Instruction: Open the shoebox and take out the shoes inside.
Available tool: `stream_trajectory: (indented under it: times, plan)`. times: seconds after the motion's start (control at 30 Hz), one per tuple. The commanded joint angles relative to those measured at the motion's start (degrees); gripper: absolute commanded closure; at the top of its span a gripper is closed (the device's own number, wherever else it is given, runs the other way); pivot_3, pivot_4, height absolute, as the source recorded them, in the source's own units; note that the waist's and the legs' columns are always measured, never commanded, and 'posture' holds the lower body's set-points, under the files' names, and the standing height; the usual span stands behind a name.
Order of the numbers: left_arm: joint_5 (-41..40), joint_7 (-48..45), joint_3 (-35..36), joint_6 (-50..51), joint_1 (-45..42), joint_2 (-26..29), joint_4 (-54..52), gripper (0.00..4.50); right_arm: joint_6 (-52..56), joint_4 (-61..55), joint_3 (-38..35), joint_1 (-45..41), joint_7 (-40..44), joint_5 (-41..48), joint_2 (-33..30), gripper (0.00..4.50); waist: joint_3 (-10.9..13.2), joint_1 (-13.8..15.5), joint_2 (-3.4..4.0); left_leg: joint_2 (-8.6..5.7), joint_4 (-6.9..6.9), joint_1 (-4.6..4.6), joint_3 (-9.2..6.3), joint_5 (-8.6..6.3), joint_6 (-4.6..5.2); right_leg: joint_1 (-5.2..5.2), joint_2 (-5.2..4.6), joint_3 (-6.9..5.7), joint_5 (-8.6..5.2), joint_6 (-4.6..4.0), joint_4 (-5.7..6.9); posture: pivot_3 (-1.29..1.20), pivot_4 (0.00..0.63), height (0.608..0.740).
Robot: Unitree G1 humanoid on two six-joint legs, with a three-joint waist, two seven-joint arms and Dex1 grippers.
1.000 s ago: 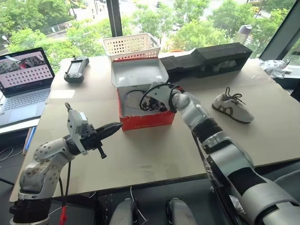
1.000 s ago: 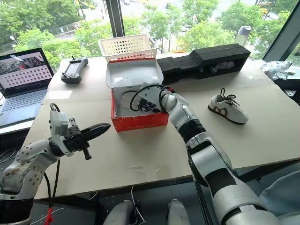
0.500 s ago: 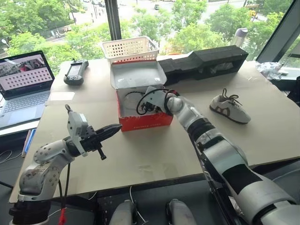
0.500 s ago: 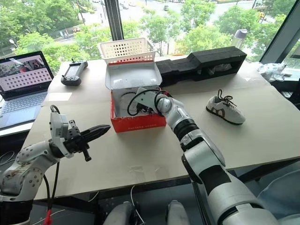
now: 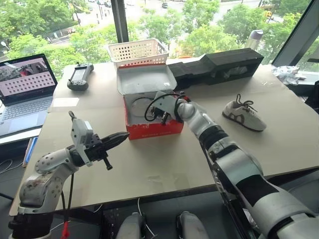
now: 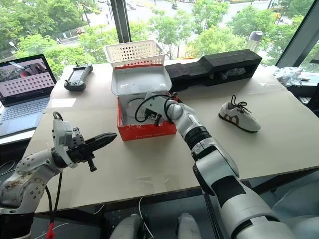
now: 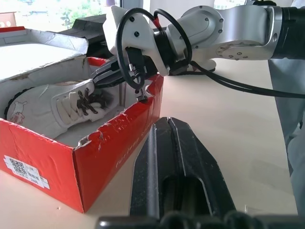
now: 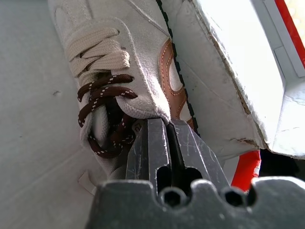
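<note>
Nearest the robot, the left gripper (image 5: 121,136) hovers over the front part of the tabletop (image 5: 164,164), its two black fingers (image 7: 174,162) pressed flat together with nothing between them, pointing toward the front left corner of the shoebox (image 5: 154,129) and stopping short of it.

Just beyond, the red shoebox sits open near the middle of the tabletop, its pale lid (image 5: 146,78) hinged back and leaning toward the window. The right arm reaches across the tabletop from the right, and the right gripper (image 7: 102,76) dips over the box's right wall into the interior. Its fingers (image 8: 159,143) are drawn together on the ankle collar of the shoe in the box (image 8: 128,71), pinching the off-white edge beside the dark brown laces. That shoe lies on its side on the pale floor of the box, sole against the wall.

To the right, well apart from the box, the second shoe (image 5: 244,115) stands upright on the bare tabletop, laces loose on top.

Farther back, a white lattice basket (image 5: 138,51) stands directly behind the raised lid, and a long black foam block (image 5: 219,63) stretches from the box's rear right corner toward the right. At the far left lie a dark handheld controller (image 5: 81,75) and an open laptop (image 5: 25,89).
</note>
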Motion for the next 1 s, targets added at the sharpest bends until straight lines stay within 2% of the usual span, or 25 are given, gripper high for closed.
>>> stream_trajectory:
  times: [0.03,0.2,0.3,0.87,1.0]
  plan:
    - [0.0,-0.4,0.8,-0.5,-0.3,0.8,-1.3,4.5,5.3,-11.8,-2.8,1.8,3.1,2.2,-2.2,4.47,0.0,0.1,0.0,0.0,-0.01,-0.05,0.0,0.0,0.0,-0.05,0.0,0.0,0.0,0.0,0.0,0.0,0.15,0.732]
    - [0.3,-0.8,0.6,-0.6,-0.5,0.9,-0.9,4.5,13.3,-26.6,-4.5,5.4,6.1,3.3,-4.2,4.47,0.0,0.2,0.01,0.0,-0.01,-0.38,0.01,0.02,0.02,-0.38,0.0,-0.01,0.2,0.33,0.05,0.0,0.15,0.732]
    - [0.5,-1.0,0.4,-0.7,-0.7,0.9,-0.5,4.5,16.6,-31.6,-5.3,6.9,6.1,3.9,-4.5,4.47,0.0,0.1,0.01,0.01,-0.01,-0.57,0.03,0.1,0.11,-0.61,0.02,0.02,0.22,0.35,0.11,0.0,0.15,0.732]
    - [1.1,-1.5,0.2,-0.6,-1.7,0.7,0.2,4.5,19.8,-35.8,-5.2,8.9,5.1,5.2,-4.4,4.47,0.0,0.2,0.0,0.04,0.01,-0.73,0.04,0.2,0.24,-0.75,0.06,-0.01,0.22,0.34,0.1,0.0,0.15,0.732]
    - [1.2,-1.5,0.2,-0.6,-1.7,0.6,0.3,4.5,19.0,-38.6,-9.3,7.5,3.8,9.8,-2.1,4.47,0.0,0.1,0.0,0.04,0.02,-0.74,0.04,0.2,0.23,-0.75,0.06,-0.01,0.22,0.34,0.1,0.0,0.15,0.732]
